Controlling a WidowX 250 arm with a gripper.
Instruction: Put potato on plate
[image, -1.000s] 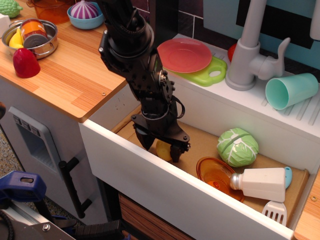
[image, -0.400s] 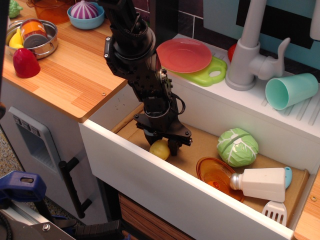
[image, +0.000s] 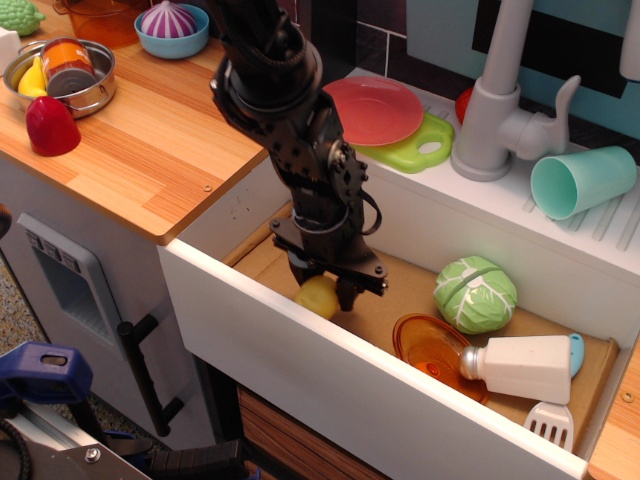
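The yellow potato (image: 316, 299) sits between the fingers of my black gripper (image: 323, 291), at the left end of the sink basin (image: 400, 290), just behind its white front wall. The gripper is shut on the potato, which still sits on the basin floor. The pinkish-red plate (image: 372, 109) lies on the counter ledge behind the basin, partly resting on a lime-green cutting board (image: 418, 148). The plate is up and to the right of the gripper, and nothing lies on it.
In the basin lie a green cabbage (image: 475, 293), an orange translucent dish (image: 428, 350), a white shaker (image: 522, 367) and a spatula (image: 549, 424). A grey faucet (image: 497, 105) and a teal cup (image: 581, 180) stand right of the plate. A wooden counter (image: 140, 150) at left holds a pot and bowls.
The gripper has closed around the potato. The potato now shows more clearly between the fingers.
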